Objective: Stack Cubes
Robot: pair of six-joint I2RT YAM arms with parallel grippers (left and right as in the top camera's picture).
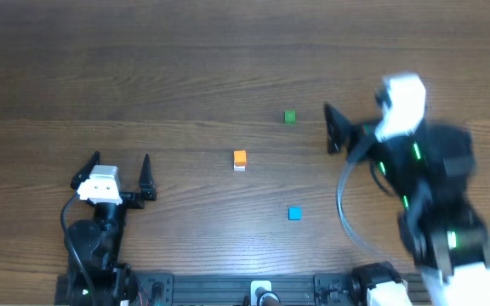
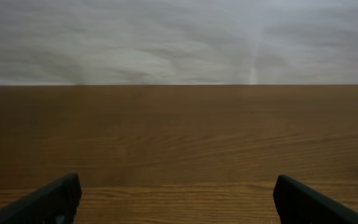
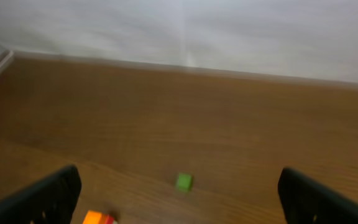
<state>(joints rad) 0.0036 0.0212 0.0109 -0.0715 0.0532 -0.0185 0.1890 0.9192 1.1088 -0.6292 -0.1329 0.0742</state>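
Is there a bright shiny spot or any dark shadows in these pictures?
Top view: the light is soft and even; the green cube, orange cube and blue cube cast hardly any shadow on the table. Left wrist view: a pale upright streak of light runs down the wall. Right wrist view: a similar pale streak on the wall.

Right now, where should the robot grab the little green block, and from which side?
Pinch the green block on two opposite flat sides, coming straight down from above. It sits flat and alone on the table, with bare wood all round, so nothing blocks the way. The right tool is open and nearest, so it probably suits best.
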